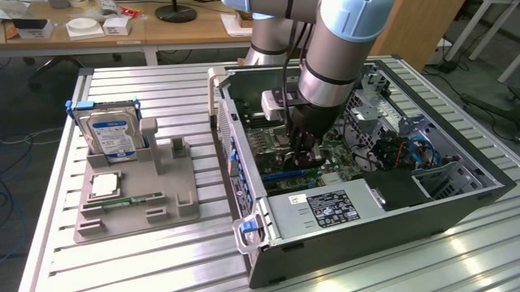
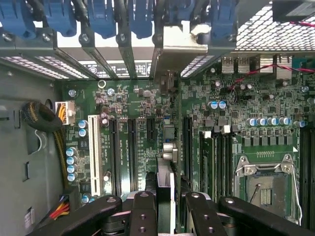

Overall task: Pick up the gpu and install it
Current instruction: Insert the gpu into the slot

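Observation:
The gpu (image 2: 166, 169) appears edge-on in the wrist view, a thin dark card standing upright over the green motherboard (image 2: 236, 103). Its silvery end bracket (image 2: 179, 46) sits against the case's rear slot openings. My gripper (image 2: 170, 199) is shut on the card, with one black finger (image 2: 143, 209) on each side of it. In the exterior view my gripper (image 1: 302, 157) reaches down into the open computer case (image 1: 455, 194), low over the motherboard; the card itself is hard to make out there.
Blue slot latches (image 2: 98, 17), a white expansion slot (image 2: 94, 155) and the CPU socket (image 2: 263, 184) surround the card. A power supply (image 1: 325, 210) fills the case's near end. On the table, a grey holder (image 1: 134, 207) carries a hard drive (image 1: 112, 137) and a memory stick (image 1: 134, 199).

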Available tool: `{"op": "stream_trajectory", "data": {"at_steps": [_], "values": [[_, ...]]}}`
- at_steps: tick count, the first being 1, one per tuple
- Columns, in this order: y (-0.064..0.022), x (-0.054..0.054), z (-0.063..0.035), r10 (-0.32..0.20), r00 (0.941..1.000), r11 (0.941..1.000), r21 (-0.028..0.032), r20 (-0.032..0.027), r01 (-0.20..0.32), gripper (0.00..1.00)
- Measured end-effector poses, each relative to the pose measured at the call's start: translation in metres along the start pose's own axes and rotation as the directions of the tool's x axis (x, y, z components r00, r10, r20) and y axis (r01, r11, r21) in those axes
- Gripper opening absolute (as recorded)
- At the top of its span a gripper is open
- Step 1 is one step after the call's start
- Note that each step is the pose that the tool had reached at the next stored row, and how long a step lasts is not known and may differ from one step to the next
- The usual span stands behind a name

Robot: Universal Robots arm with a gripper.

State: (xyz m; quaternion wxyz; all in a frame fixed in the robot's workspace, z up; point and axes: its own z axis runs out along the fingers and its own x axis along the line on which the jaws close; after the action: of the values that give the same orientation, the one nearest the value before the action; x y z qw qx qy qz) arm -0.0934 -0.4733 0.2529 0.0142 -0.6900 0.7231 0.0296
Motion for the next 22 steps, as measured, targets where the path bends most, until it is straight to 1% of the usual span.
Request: {"op": "stream_trajectory", "data": {"at_steps": [12,17,22], "values": [[0.0039,0.0,0.0026,0.0,1.0,1.0,-0.0001,0.0002,0.0,0.27],[0.0045,0.0003,0.0078,0.0,1.0,1.0,0.0,0.0001,0.0,0.27],[0.0073,-0.0008,0.0095,0.0,1.0,1.0,0.0,0.0002,0.0,0.27]]}}
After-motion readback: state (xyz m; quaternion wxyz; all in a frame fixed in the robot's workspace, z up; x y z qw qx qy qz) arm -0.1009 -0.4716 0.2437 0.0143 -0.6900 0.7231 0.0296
